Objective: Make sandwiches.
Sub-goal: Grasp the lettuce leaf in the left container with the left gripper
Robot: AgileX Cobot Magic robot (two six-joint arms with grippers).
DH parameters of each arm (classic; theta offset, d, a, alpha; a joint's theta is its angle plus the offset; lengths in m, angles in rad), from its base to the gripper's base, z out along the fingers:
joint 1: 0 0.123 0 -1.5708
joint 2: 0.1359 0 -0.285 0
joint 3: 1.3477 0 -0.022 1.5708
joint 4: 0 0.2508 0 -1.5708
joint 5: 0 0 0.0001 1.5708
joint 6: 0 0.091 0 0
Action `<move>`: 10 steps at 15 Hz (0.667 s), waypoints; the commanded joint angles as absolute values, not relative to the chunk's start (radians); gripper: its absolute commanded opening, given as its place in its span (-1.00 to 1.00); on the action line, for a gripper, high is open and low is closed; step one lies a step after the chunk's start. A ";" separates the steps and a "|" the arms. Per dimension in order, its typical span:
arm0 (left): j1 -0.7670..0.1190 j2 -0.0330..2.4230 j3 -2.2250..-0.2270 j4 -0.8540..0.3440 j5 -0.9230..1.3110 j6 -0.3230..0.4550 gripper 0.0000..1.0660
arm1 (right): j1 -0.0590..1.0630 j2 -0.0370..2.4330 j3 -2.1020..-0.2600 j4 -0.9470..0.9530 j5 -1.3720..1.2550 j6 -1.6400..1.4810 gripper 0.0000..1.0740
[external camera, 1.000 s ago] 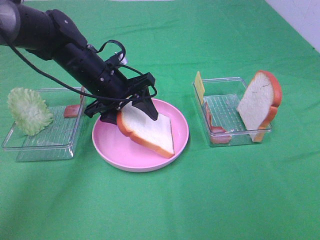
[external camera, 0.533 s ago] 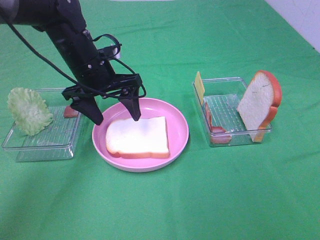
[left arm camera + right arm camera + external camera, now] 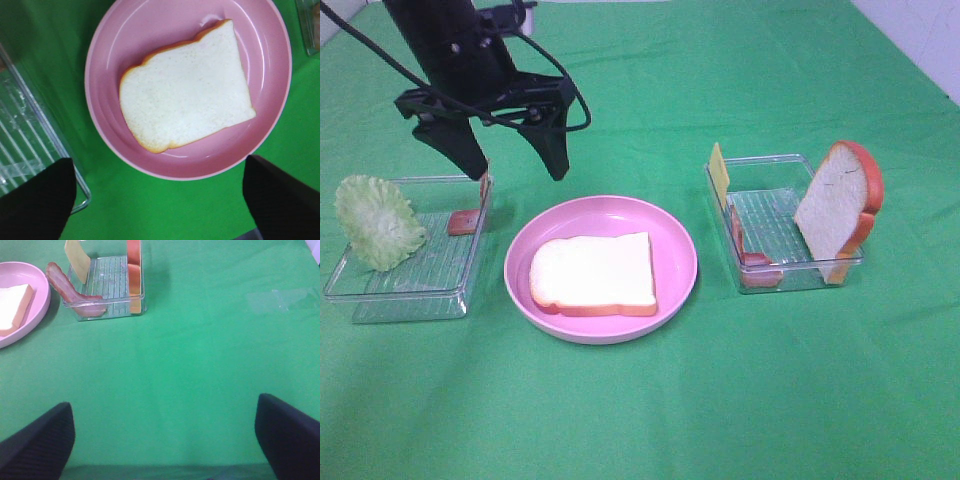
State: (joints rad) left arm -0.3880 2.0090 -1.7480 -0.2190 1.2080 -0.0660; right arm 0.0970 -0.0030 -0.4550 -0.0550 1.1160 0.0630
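On the green desk (image 3: 640, 420), the pink plate (image 3: 675, 240) is nearest, and one bread slice (image 3: 592, 273) lies flat in it. On its left, the lettuce (image 3: 378, 222) leans in a clear tray (image 3: 420, 290), next to what seems to be a bacon piece (image 3: 465, 222). The right tray (image 3: 770, 215) holds the second bread slice (image 3: 838, 208) upright, with bacon (image 3: 752, 262) and cheese (image 3: 719, 172). Behind the plate, the left end effector (image 3: 518, 170) hangs high, spread wide and empty. The right end effector (image 3: 165, 440) is wide too, over bare cloth.

Glossy, smooth pink plate (image 3: 672, 232); matt bread slice (image 3: 595, 272) on it; matt green cloth (image 3: 770, 400) beneath; clear ribbed plastic trays (image 3: 765, 215) beside the plate.
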 commanded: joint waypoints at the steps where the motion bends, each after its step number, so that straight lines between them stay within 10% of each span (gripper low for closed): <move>1: -0.390 1.902 -1.694 -0.086 1.322 -0.107 0.59 | 0.097 -0.029 -0.454 -0.057 1.103 0.048 0.73; 10: -0.072 1.853 -1.654 0.013 1.320 -0.038 0.59 | 0.097 -0.029 -0.454 -0.057 1.103 0.048 0.73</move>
